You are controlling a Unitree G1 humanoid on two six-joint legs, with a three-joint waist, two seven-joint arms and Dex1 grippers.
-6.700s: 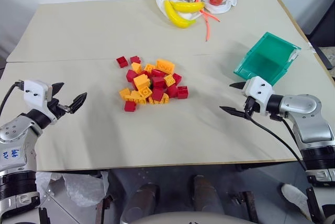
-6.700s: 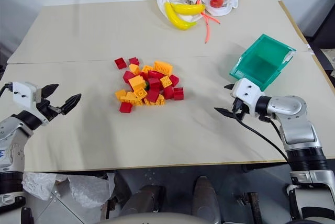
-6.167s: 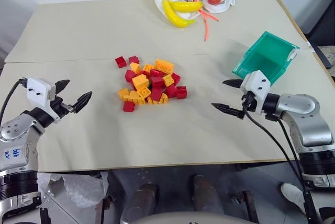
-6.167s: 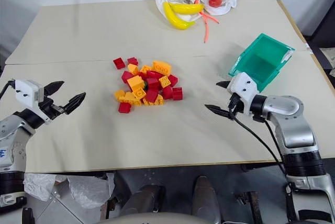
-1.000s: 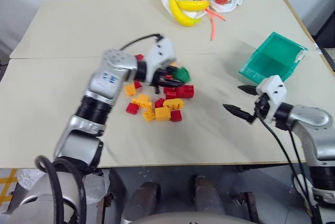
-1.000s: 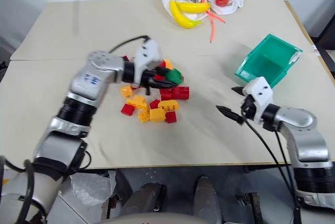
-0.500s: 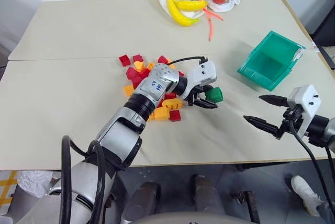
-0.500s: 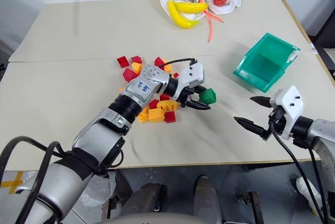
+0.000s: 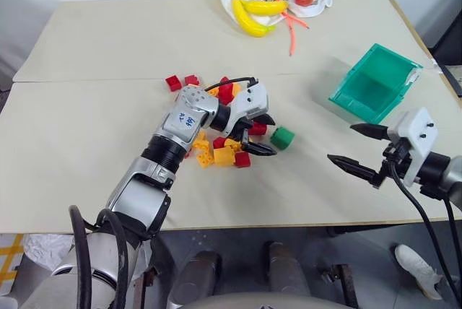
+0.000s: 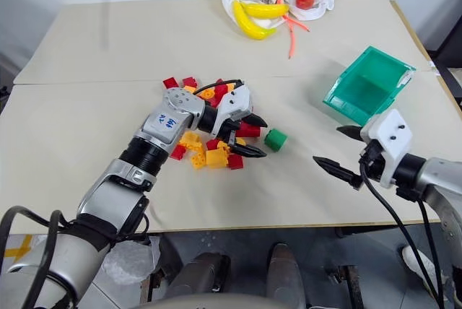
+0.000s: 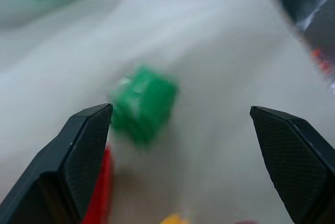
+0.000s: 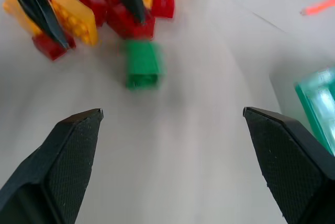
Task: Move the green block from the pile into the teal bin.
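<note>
We work over a wide beige worktop (image 9: 108, 49). The teal bin (image 9: 375, 81) stands upright toward the right edge, its open mouth facing up. The pile (image 9: 220, 125) of red and yellow-orange bricks sprawls at the centre, and our left gripper (image 9: 261, 134) reaches across it with its fingers spread wide and nothing between them. Our right gripper (image 9: 357, 149) hovers nearer the front edge on the right, below the bin, its fingers also fully apart and empty.

The green block (image 9: 282, 137) sits on the bare worktop just right of the pile, clear of the other bricks and just off the left fingertips, between the pile and the bin. In the left wrist view it (image 11: 142, 103) lies close by one finger, not centred in the gap.

As we judge it, the block is freed from the heap but not yet in the bin, so the step in hand is picking it up again for the carry. We would take it with the right gripper, which is nearer the bin, and draw the left arm back first to clear the path. We should come down with the block centred between the fingers, squared to its flat sides, and close gently: a small plastic cube can squirt out of a skewed pinch. Then we carry it into the bin's mouth before letting go.
</note>
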